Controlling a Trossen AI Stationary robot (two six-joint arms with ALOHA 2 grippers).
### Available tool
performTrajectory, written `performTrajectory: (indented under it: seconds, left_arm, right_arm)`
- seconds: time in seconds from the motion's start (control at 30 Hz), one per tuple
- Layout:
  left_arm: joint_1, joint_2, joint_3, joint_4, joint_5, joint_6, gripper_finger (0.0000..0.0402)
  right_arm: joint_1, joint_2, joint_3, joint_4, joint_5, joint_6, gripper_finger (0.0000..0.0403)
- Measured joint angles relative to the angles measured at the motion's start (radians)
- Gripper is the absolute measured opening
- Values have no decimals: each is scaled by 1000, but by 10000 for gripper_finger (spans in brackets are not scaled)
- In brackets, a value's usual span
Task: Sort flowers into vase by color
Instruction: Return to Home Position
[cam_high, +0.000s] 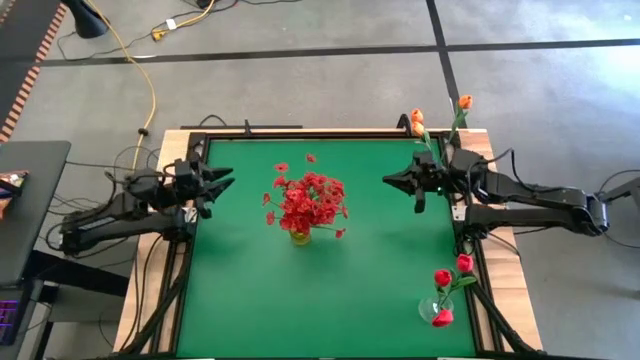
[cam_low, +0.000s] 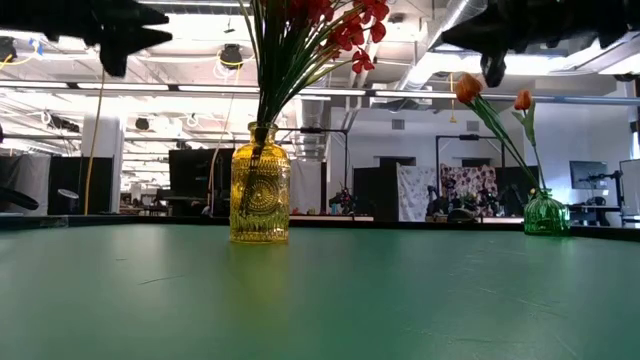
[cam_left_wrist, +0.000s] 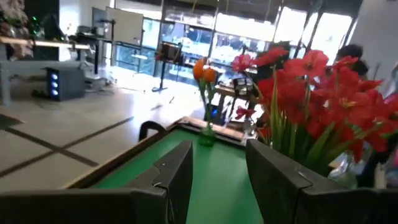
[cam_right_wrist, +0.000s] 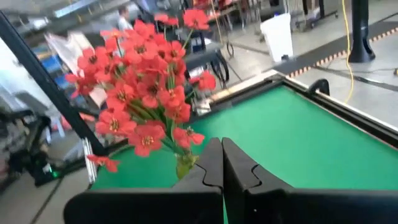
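Note:
A yellow glass vase (cam_low: 260, 195) stands mid-table and holds bushy red sprigs (cam_high: 305, 203). Orange tulip buds (cam_high: 418, 121) rise from a green vase (cam_low: 546, 213) at the far right corner. Red-pink tulip buds (cam_high: 443, 278) stand in a clear vase (cam_high: 431, 308) at the near right edge. My left gripper (cam_high: 228, 183) hovers open and empty, to the left of the red sprigs. My right gripper (cam_high: 388, 180) hovers shut and empty on their right, beside the orange tulips' stems. In the wrist views both grippers, left (cam_left_wrist: 217, 180) and right (cam_right_wrist: 222, 163), point level at the red sprigs.
A black frame (cam_high: 300, 135) runs round the green table top (cam_high: 330, 300). The near middle and left of the green surface are bare. Beyond the table lie a grey floor, a yellow cable (cam_high: 148, 90) and a dark desk (cam_high: 25, 200) at the left.

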Motion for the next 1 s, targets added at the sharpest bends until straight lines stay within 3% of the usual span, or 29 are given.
performTrajectory:
  seconds: [0.17,0.5,1.0]
  left_arm:
    - [0,-20,-109,107,41,-88,137]
    - [0,-13,-278,316,70,-201,137]
    - [0,-13,-347,287,50,-217,137]
  right_arm:
    - [18,-41,-96,110,18,39,17]
    - [35,-146,-229,118,48,25,17]
    - [16,-418,-422,93,40,-19,17]
